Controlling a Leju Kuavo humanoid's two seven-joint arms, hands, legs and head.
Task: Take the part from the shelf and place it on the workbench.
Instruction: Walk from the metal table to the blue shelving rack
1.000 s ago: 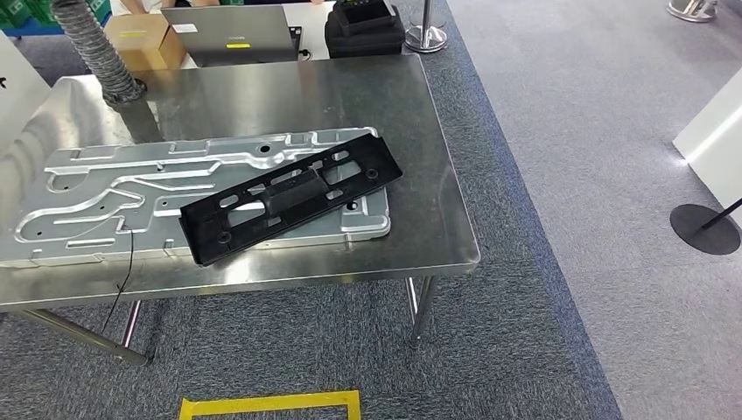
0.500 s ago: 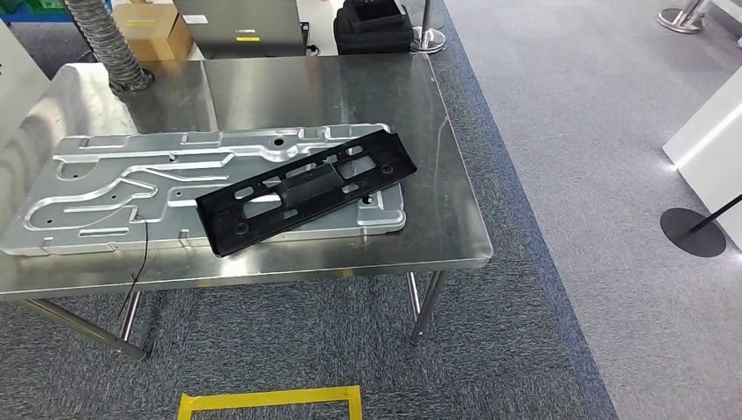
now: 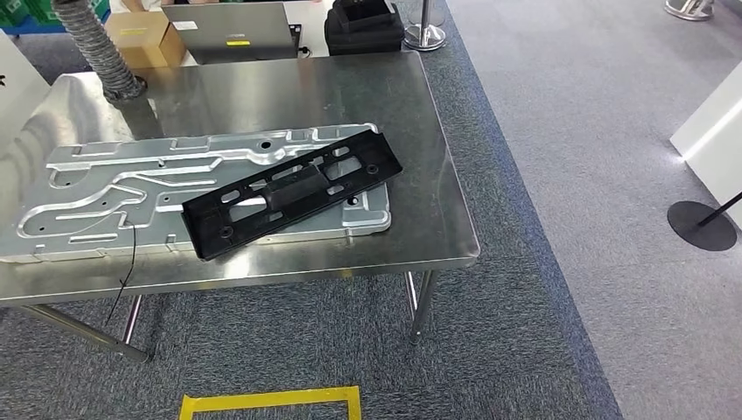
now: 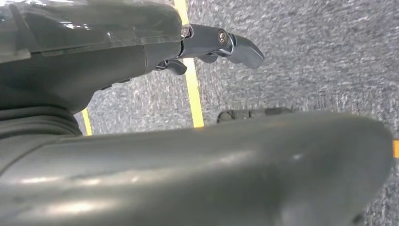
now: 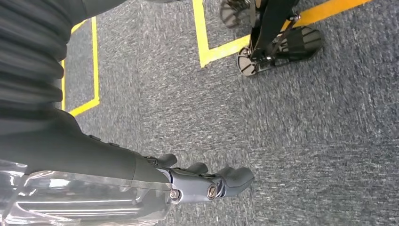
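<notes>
A long black plastic part with several slots lies at a slant on a stamped silver metal plate, on the steel workbench. Nothing touches it. My left hand hangs over grey carpet in the left wrist view, its fingers stretched out and holding nothing. My right hand also hangs over the carpet in the right wrist view, fingers loosely extended and empty.
At the bench's far end stand a cardboard box, a laptop, a black case and a ribbed hose. Yellow floor tape marks the carpet in front. A stanchion base and a white cabinet are to the right.
The whole head picture swayed right and back, so the camera moved. The black part keeps its place on the silver plate.
</notes>
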